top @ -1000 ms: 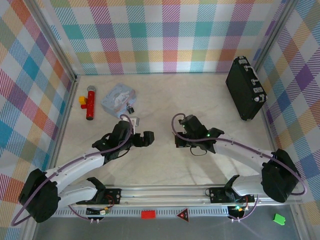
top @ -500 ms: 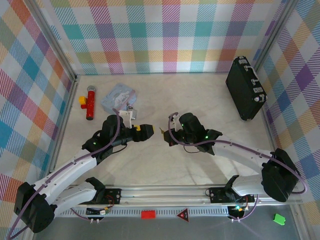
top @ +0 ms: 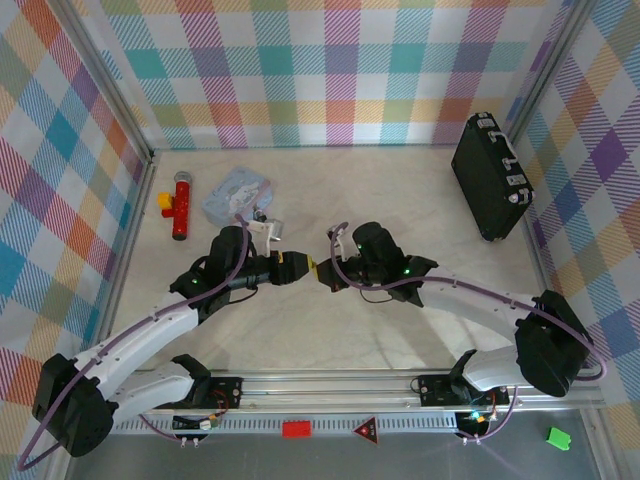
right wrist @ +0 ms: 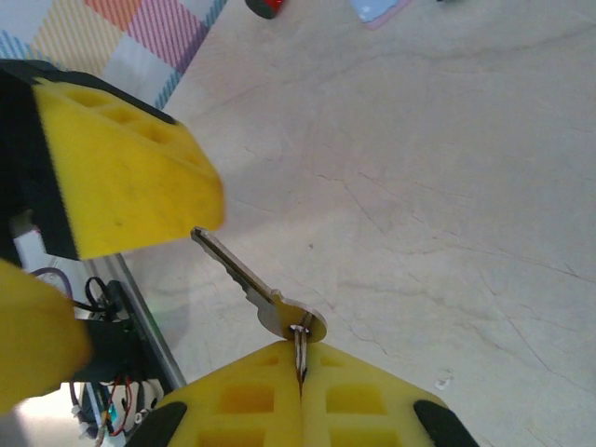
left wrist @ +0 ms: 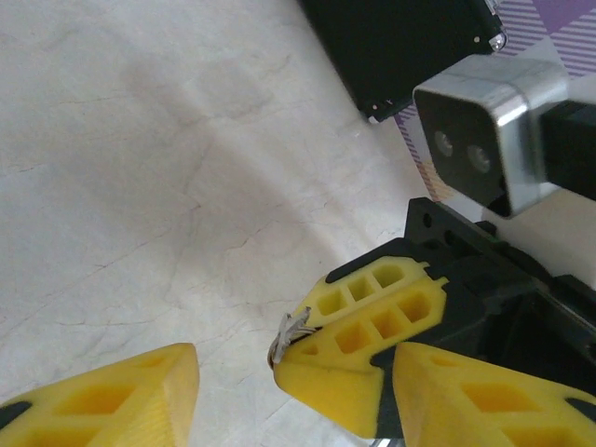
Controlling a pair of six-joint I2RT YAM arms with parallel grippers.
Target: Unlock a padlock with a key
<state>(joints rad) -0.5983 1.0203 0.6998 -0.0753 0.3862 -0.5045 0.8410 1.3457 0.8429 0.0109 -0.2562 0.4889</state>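
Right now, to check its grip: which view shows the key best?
Right wrist: the key shows full length, gripped by the right end effector. Left wrist sees it end-on; top external barely resolves it.

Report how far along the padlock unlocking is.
Done: the key is picked up, pinched at its head in the shut right gripper. In hand: the open left gripper meets it, fingers either side of the key's tip, which looks like a handover or regrip. Left: the padlock lies untouched beside the pale blue pouch; the key has yet to go in and turn.
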